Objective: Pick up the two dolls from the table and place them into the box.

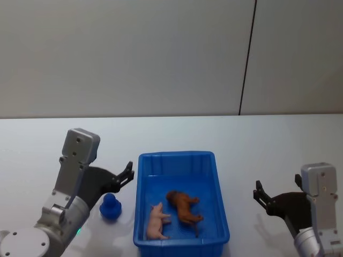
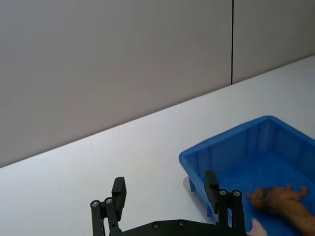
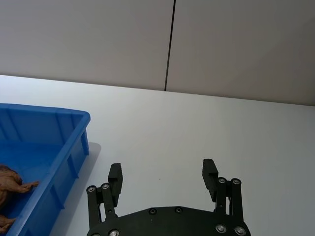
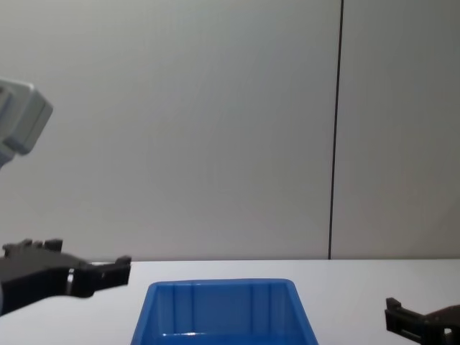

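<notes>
Both dolls lie inside the blue box [image 1: 177, 156] at the table's near middle. The pale pink pig doll [image 1: 157, 222] is on its side near the front wall, and the dark brown doll [image 1: 185, 208] lies just right of it. My left gripper [image 1: 128, 174] hovers open and empty beside the box's left wall. In the left wrist view its fingers [image 2: 119, 189] frame bare table, with the box [image 2: 224, 137] and brown doll [image 2: 280, 199] beyond. To the right of the box, my right gripper [image 1: 258, 191] is open and empty, apart from it. The right wrist view shows the right gripper [image 3: 163, 174], the box [image 3: 44, 112] and the brown doll [image 3: 10, 179].
A small dark blue duck-like figurine [image 1: 110, 207] stands on the white table [image 1: 278, 144] between my left arm and the box. A grey wall rises behind the table's far edge. In the chest view the box [image 4: 223, 309] sits between the left gripper [image 4: 108, 273] and right gripper [image 4: 395, 316].
</notes>
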